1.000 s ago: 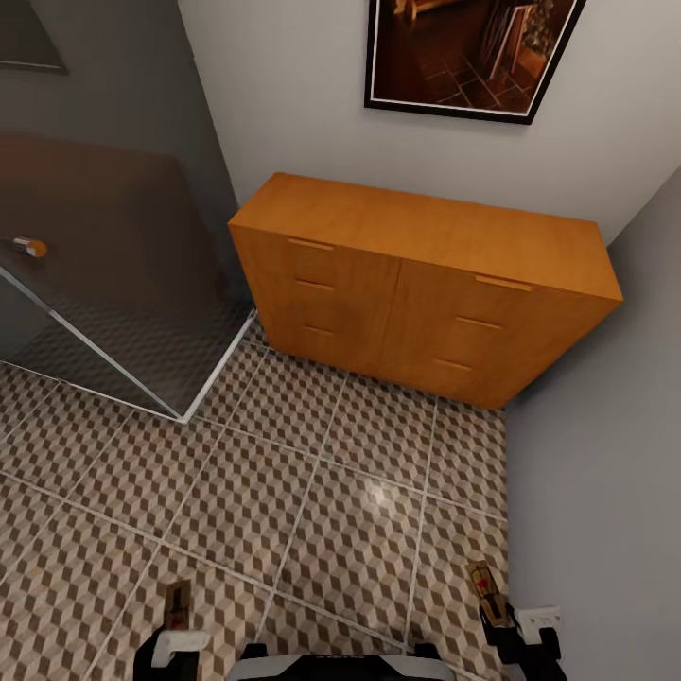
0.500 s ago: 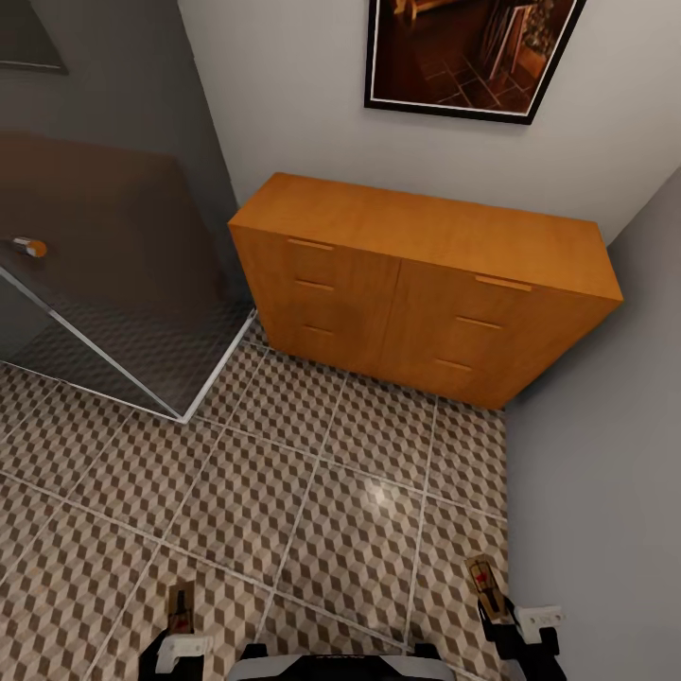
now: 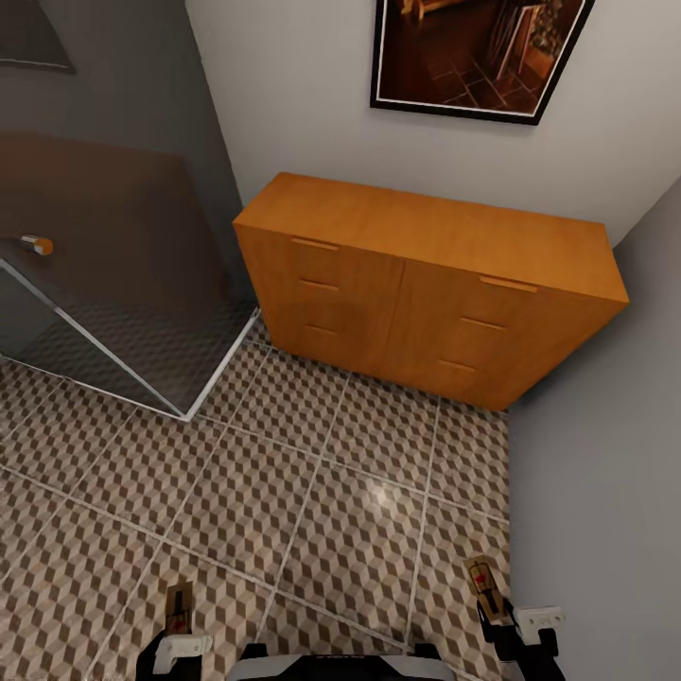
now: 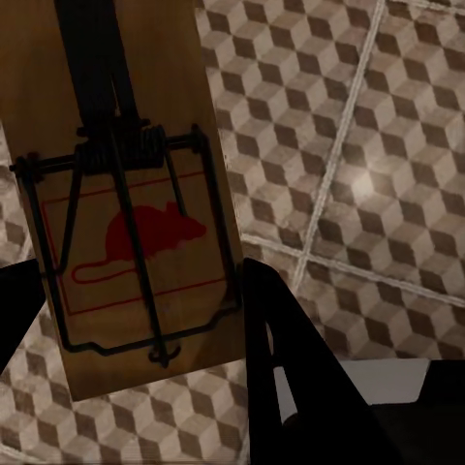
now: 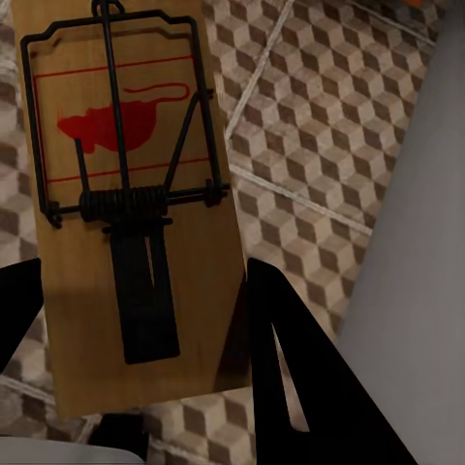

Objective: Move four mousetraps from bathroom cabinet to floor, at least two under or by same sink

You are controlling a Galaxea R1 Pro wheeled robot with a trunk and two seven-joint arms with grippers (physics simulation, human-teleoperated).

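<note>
Two mousetraps are held above the bathroom floor (image 3: 312, 492): the left claw (image 3: 177, 629) is clamped on one mousetrap (image 4: 131, 223), the right claw (image 3: 497, 610) on another mousetrap (image 5: 131, 194); the cabinet (image 3: 426, 284) stands ahead, drawers closed.

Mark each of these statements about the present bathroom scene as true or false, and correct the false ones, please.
1. Each tool holds a mousetrap. True: the left tool is shut on the left mousetrap, and the right tool is shut on the right mousetrap.
2. One drawer of the cabinet stands open. False: all its drawer fronts are closed.
3. A framed picture hangs on the wall above the cabinet. True.
4. Both mousetraps already lie on the bathroom floor. False: they are held between the fingers, above the tiles.
5. The mark printed on each mousetrap is a blue fish. False: it is a red mouse.
</note>
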